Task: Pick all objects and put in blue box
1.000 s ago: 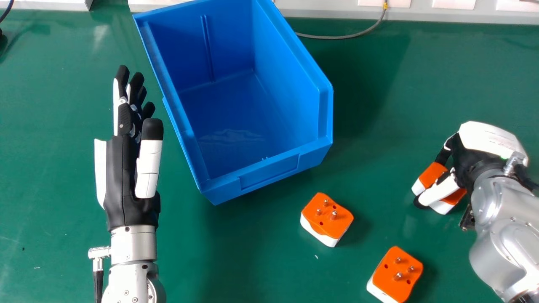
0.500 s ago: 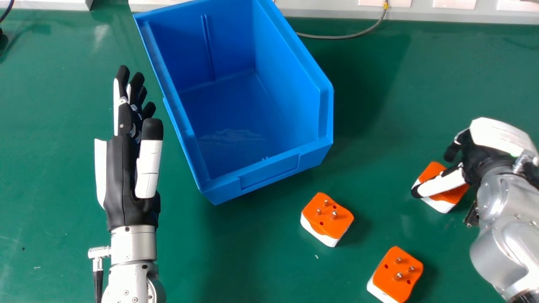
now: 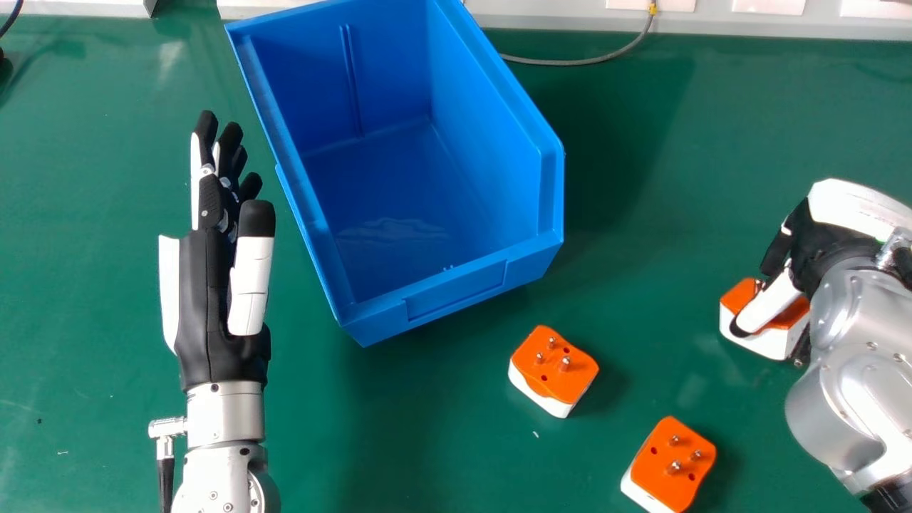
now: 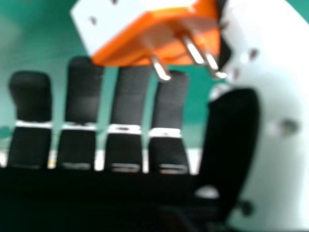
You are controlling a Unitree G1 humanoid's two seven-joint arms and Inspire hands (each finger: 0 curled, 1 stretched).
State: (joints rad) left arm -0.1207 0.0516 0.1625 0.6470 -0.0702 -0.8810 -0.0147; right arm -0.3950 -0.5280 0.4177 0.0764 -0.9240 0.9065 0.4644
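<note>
In upper centre stands the blue plastic box; lower right, two orange-white pin plugs. Left hand, left side, is straight-fingered; right hand, right side, gripping third plug.

The green worktop carries an open blue box, set at an angle, a grey cable near its far edge, and two separate orange-and-white plug adapters, pins upward.

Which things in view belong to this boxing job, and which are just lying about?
For the job:
Blue box
Adapter nearest the box
Adapter nearest the head view's bottom edge
Adapter at the right robot hand

Just lying about:
Grey cable near the far edge
Dark cable in the far left corner
</note>
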